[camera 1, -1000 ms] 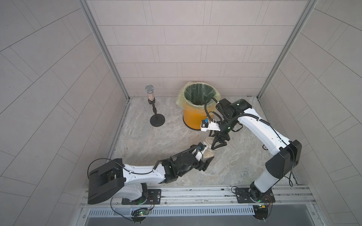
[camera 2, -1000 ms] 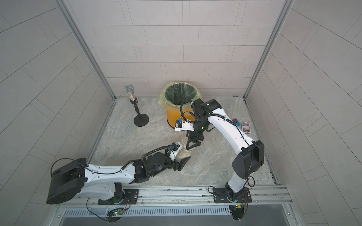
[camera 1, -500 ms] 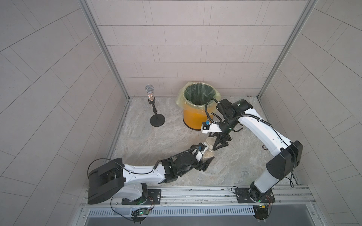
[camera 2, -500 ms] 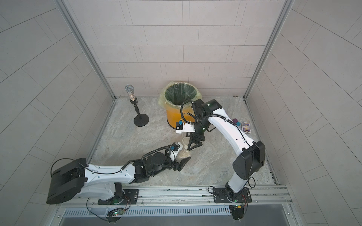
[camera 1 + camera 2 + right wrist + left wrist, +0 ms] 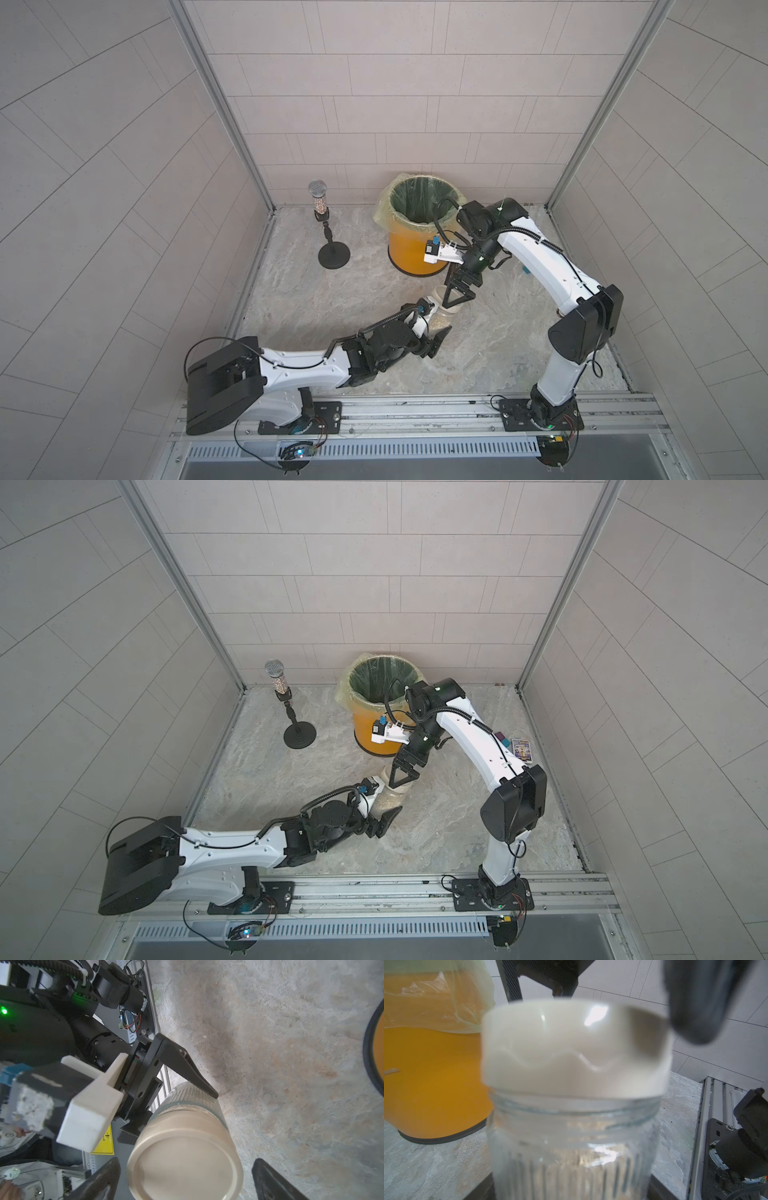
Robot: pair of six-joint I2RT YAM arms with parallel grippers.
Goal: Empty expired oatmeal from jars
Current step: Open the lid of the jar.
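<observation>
Right pincer (image 5: 459,302) wider (marbled tabletop (image 5: 498,353))

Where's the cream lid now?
The lid sits on the jar in the left gripper, near the orange bin in both top views, between the right gripper's open fingers.

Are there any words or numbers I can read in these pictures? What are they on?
Nothing can be read clearly.
On the yellow sticker in the right wrist view: black marks, too blurred to read.
On the colourful card lying on the table: print too small to read.
On the jar, its lid and the orange bin: no writing shows.
</observation>
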